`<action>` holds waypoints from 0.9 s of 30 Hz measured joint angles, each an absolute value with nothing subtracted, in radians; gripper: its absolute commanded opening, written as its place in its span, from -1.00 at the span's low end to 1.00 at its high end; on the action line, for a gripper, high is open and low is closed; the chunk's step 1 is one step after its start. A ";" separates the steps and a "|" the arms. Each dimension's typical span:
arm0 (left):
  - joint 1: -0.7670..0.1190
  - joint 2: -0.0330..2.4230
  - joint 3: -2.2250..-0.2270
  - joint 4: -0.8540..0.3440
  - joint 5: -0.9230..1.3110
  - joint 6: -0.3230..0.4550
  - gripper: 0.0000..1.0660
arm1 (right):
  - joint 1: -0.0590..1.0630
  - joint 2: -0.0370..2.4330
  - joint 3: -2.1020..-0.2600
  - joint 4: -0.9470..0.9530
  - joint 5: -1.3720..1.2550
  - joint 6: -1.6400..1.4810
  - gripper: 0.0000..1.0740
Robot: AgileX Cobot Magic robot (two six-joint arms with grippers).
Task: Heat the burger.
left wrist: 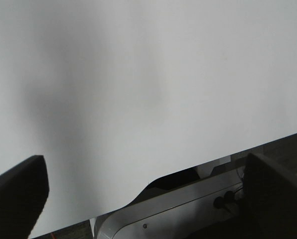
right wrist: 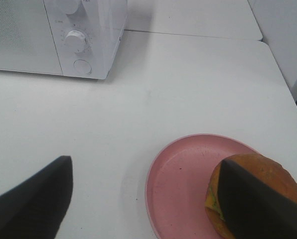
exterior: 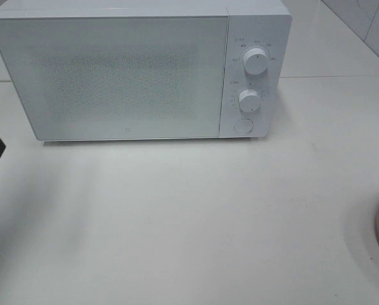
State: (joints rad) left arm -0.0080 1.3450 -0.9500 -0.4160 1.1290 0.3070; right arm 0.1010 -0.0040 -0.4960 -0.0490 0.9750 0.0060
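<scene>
Two hands spread wide, both empty: our right hand [right wrist: 143, 199] hovers over the burger [right wrist: 253, 191] on its pink plate [right wrist: 181, 186], at the tabletop's [exterior: 189, 216] four o'clock. Microwave [exterior: 113, 76] door shut; we judge opening comes next.

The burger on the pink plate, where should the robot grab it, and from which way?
Probably around the burger's round sides, one finger on each side of the bun, coming down from above. It sits on the pink plate, whose raised rim would get in the way of a low sideways reach. The right gripper is open nearby.
</scene>
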 measured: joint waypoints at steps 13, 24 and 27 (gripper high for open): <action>0.044 1.000 -0.740 -0.322 1.101 0.244 0.85 | 0.101 -0.004 -0.496 -0.049 0.975 0.006 0.40; 0.044 0.782 -0.551 -0.260 1.025 0.184 0.85 | 0.101 -0.004 -0.496 -0.049 0.975 0.006 0.40; 0.044 0.724 -0.550 -0.231 1.010 0.134 0.84 | 0.101 -0.004 -0.496 -0.049 0.975 0.006 0.40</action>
